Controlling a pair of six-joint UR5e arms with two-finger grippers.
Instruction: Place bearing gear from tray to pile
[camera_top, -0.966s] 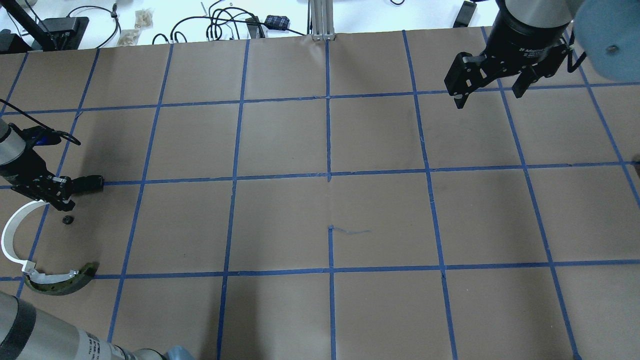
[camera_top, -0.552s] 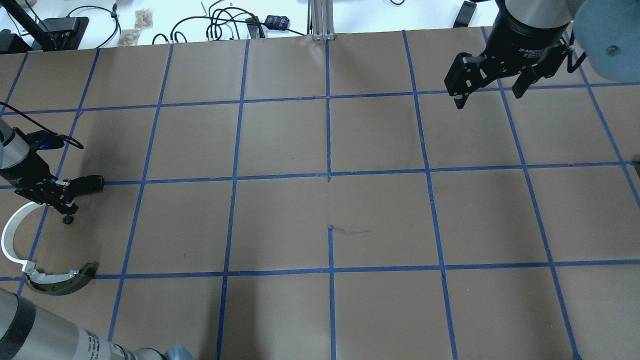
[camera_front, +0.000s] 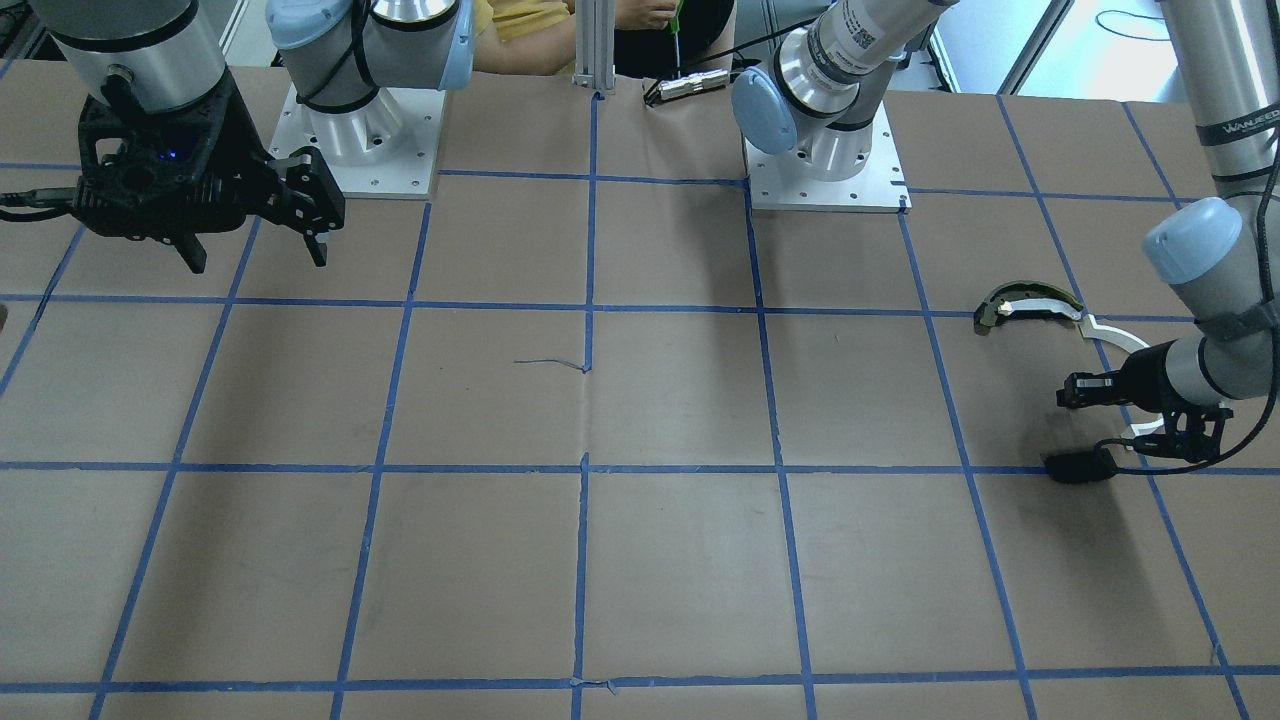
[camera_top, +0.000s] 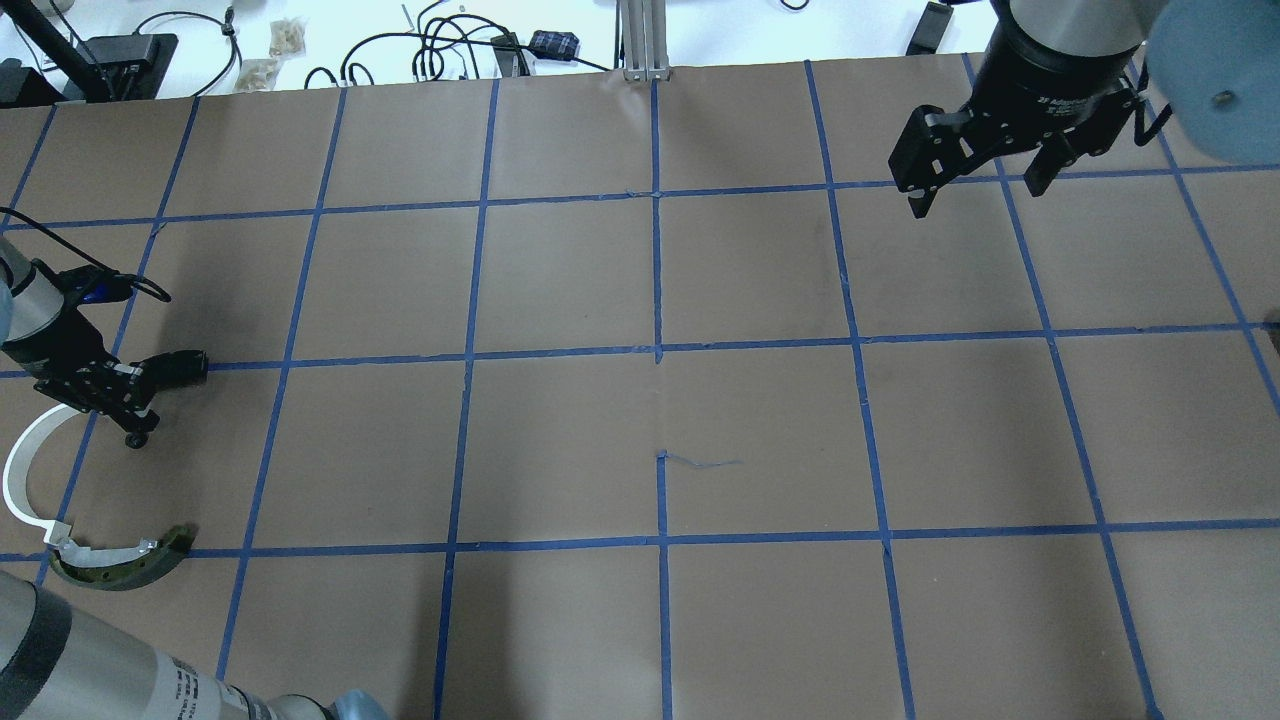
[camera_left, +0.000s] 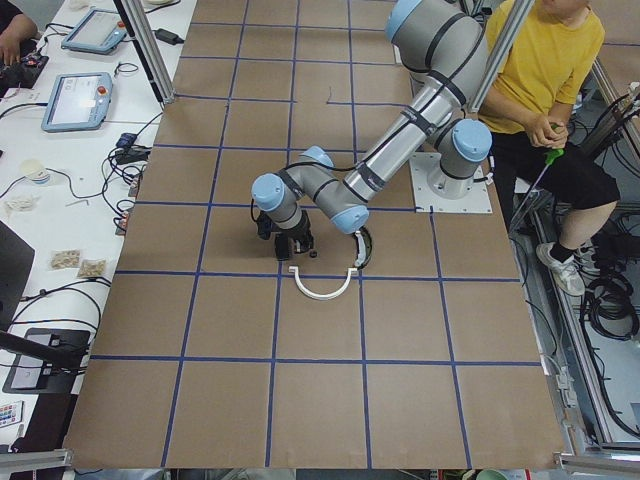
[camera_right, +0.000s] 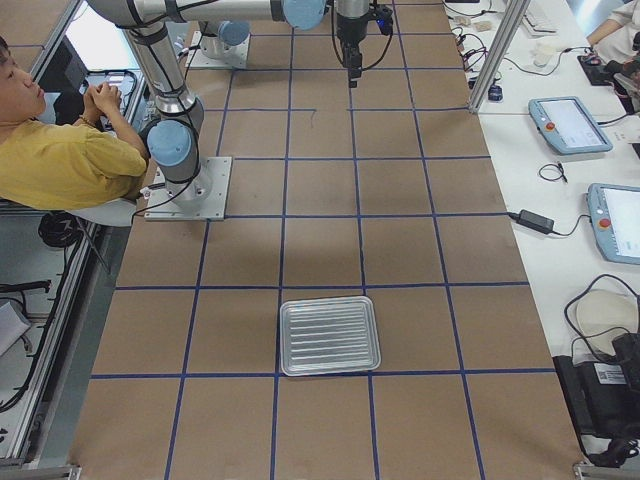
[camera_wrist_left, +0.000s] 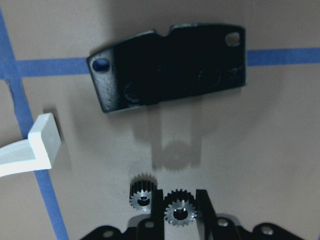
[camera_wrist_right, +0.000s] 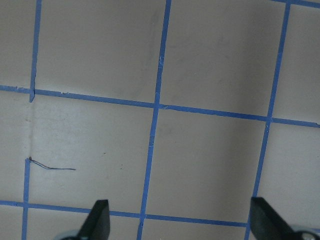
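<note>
Bearing gear (camera_wrist_left: 180, 212) is at the pile (camera_top: 100, 550), by the left edge of the surface (camera_top: 560, 280), on the robot's half. It is pinched flat between the fingers of the left claw (camera_wrist_left: 179, 199). The claw is closed down to gear width and grips on the teeth.

Change over the last second: the left claw has barely moved and is now still beside the black plate (camera_wrist_left: 170, 65). A second gear (camera_wrist_left: 142, 193), which sat clear of the claw in the overhead view, is now right against the outside of one finger. My read is that transport is done and this is the set-down, with release not yet made.

Gear look: small grey metal spur gear with fine, even teeth all round, a bright face and a dark centre bore. It is seen face-on from the wrist. Its shadow (camera_wrist_left: 172, 152) falls offset toward the plate, so it is probably just off the surface, though I can't confirm contact.

Risk: opening could nudge the second gear.

Around it are the white strip (camera_wrist_left: 30, 147) and the dark curved piece (camera_front: 1025, 300). The right claw (camera_wrist_right: 178, 205) is spread wide, holds nothing, and hangs near the far right corner. The tray (camera_right: 330, 335) is well apart at the right end.
</note>
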